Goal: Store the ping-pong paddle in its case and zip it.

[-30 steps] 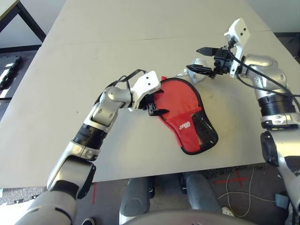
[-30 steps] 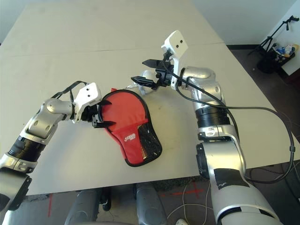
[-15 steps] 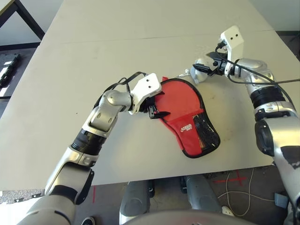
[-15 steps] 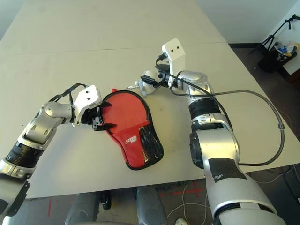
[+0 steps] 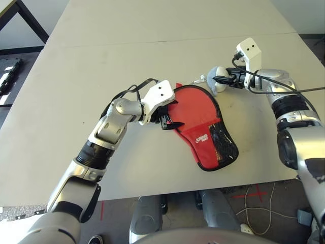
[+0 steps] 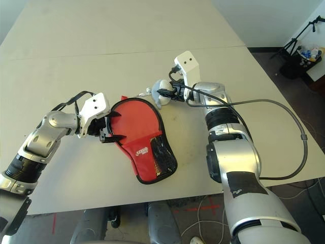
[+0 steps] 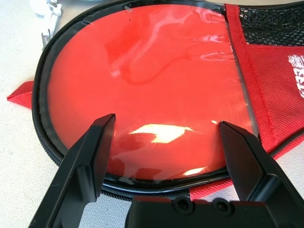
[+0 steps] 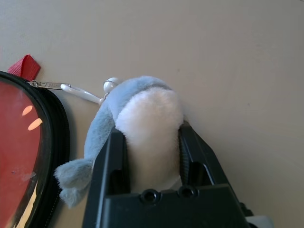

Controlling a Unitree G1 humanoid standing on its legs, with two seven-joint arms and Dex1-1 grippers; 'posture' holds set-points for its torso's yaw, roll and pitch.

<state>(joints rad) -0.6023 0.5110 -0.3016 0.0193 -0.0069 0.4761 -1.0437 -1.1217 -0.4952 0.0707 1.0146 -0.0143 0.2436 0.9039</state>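
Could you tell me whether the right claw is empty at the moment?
No, the right claw has its two fingers closed on the plush toy's white belly.

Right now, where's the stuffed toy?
In the right eye view, the stuffed toy is between the right fingers, beside the rounded end of the red case.

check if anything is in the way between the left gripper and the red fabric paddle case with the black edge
Nothing visible stands in the way: the left gripper's two black fingers are open directly over the rounded end of the red fabric paddle case with the black edge.
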